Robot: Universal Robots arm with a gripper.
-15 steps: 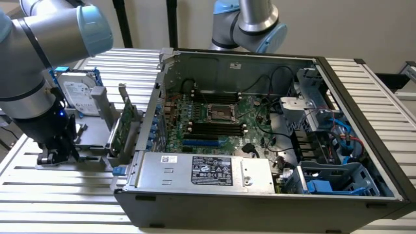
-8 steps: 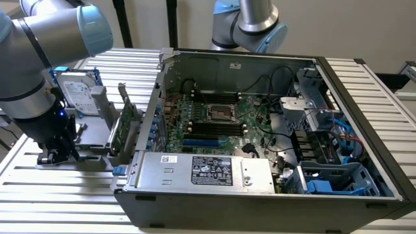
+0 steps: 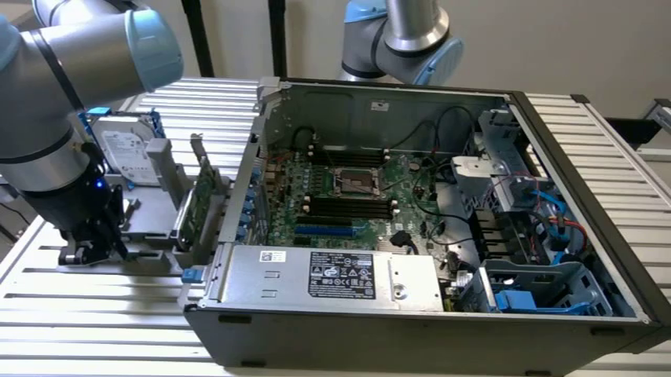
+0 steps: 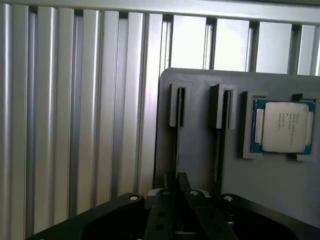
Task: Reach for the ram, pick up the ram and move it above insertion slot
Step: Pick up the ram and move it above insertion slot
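Observation:
The ram (image 4: 177,145) stands on edge in a slotted holder of the grey fixture (image 4: 200,155) and shows as a thin dark strip. My gripper (image 4: 176,179) sits right over it, its two black fingers (image 4: 162,210) drawn together on the strip's near end. In the exterior view the gripper (image 3: 93,245) is low over the same fixture at the exterior view's left, outside the computer case. The black memory insertion slots (image 3: 346,206) lie on the green motherboard inside the open case, well to the exterior view's right of the gripper.
A processor chip (image 4: 282,125) rests in a recess of the fixture beside a second slotted holder (image 4: 220,107). A hard drive (image 3: 126,153) stands upright behind the gripper, and a green expansion card (image 3: 204,196) between gripper and case (image 3: 587,330). A second arm (image 3: 404,35) hangs behind the case.

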